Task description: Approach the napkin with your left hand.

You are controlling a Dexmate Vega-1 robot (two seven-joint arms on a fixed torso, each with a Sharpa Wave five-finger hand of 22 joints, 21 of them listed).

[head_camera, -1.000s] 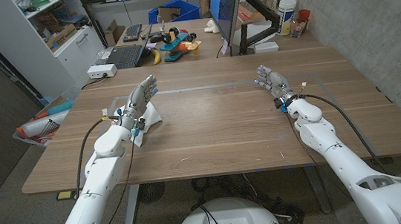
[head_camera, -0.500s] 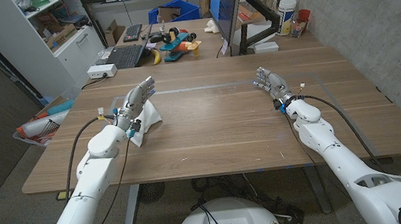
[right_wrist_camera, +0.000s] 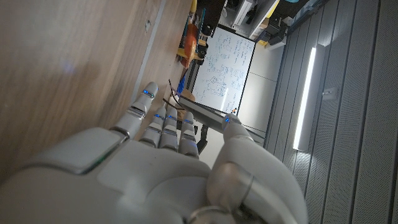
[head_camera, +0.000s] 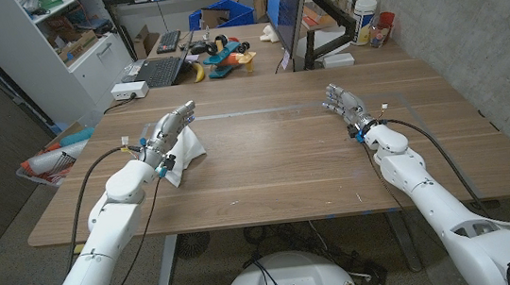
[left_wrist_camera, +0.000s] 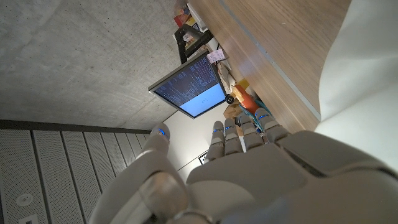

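A white napkin [head_camera: 187, 154] lies crumpled on the left part of the wooden table [head_camera: 276, 164]. My left hand [head_camera: 168, 130] hovers right over its left side with fingers held straight and close together, holding nothing. In the left wrist view the napkin [left_wrist_camera: 364, 81] is a white mass beside my left hand [left_wrist_camera: 249, 162]. My right hand [head_camera: 345, 103] hovers over the right part of the table, fingers extended, empty, far from the napkin. In the right wrist view my right hand [right_wrist_camera: 161, 162] shows above bare wood.
A second desk behind the table holds a laptop [head_camera: 152, 72], a monitor [head_camera: 289, 11], toys and bottles [head_camera: 367, 12]. White shelves [head_camera: 73, 38] stand at the far left. A concrete wall runs along the right.
My left arm has swung further left and its hand has turned a little over the napkin. The right arm has stayed in place.
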